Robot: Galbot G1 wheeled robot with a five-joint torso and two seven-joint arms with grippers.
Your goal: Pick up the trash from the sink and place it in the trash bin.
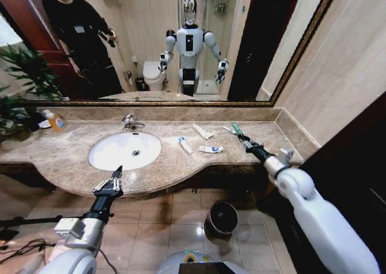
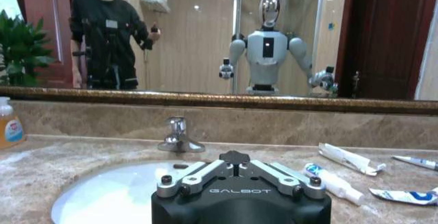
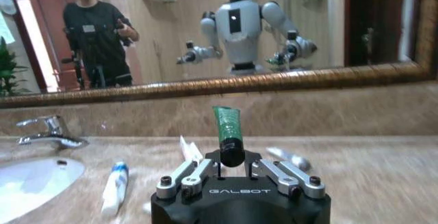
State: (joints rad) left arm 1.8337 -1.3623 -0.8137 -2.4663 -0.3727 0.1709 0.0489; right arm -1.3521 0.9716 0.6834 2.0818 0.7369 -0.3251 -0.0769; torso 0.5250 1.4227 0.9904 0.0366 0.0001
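Shiny stone, shiny metal and soft plastic tubes.
The counter (image 1: 66,159) looks like smooth brown marble with a soft shine, and the wall tiles (image 1: 350,63) look smooth and glossy too. The sink (image 1: 114,156) is white, smooth and glossy. The tap (image 2: 179,137) is bright, shiny metal. The white tubes (image 2: 335,183) at 3 o'clock from the sink look like soft, smooth plastic. The green tube (image 3: 227,126) is see-through, shiny plastic with a black cap. The right gripper (image 3: 239,175) has dull grey metal fingers on a matt black body. The bin (image 1: 222,219) on the glossy floor tiles (image 1: 157,226) is black with a shiny rim.
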